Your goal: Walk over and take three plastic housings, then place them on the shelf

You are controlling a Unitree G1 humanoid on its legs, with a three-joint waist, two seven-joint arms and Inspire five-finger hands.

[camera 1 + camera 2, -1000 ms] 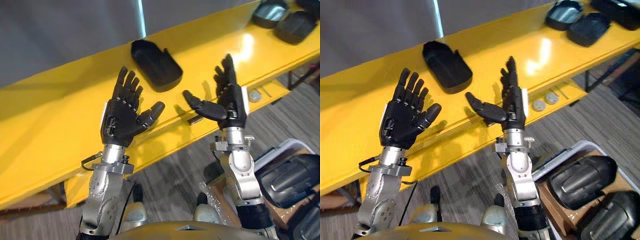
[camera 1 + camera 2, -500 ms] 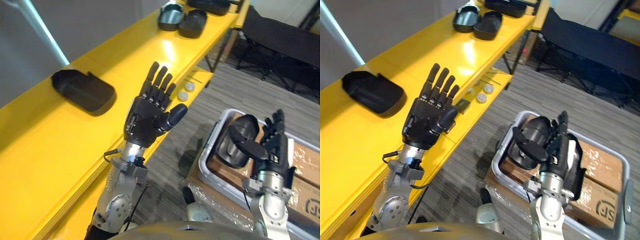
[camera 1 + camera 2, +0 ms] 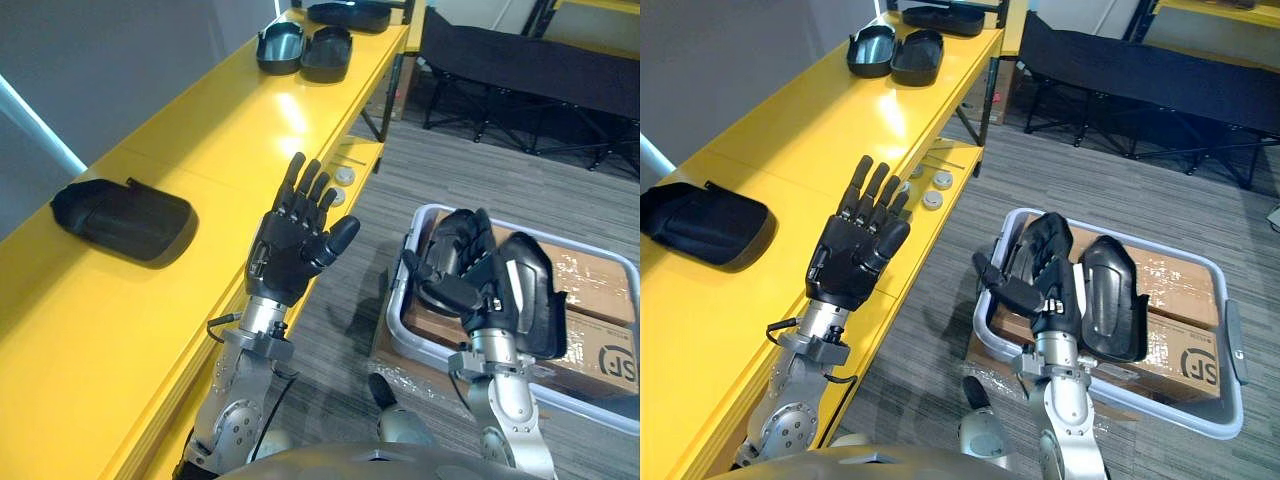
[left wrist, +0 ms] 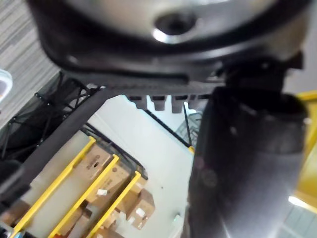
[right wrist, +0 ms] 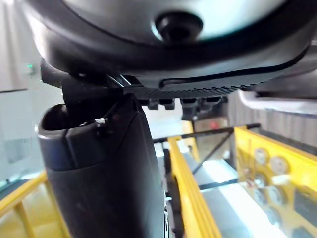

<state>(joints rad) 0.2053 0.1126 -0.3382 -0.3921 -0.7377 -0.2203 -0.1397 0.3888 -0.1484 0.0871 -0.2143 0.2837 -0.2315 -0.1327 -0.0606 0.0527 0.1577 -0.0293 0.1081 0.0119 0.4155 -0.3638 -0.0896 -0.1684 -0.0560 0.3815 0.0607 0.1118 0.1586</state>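
Left hand (image 3: 290, 250) at frame centre, fingers straight and spread, empty. Right hand (image 3: 1052, 295) lower right, fingers straight, empty, over grey bin (image 3: 1140, 418) with two housings (image 3: 1110, 300). One housing (image 3: 125, 218) on yellow shelf (image 3: 200, 130) at left; two others (image 3: 300, 48) upper centre.

I see the yellow shelf (image 3: 220, 120) carrying one black housing (image 3: 125, 218) at my end and a pair of housings (image 3: 305, 50) side by side at the far end. Small round discs (image 3: 931, 200) lie on its lower ledge. On the floor (image 3: 480, 170) sits a cardboard box (image 3: 600, 350).
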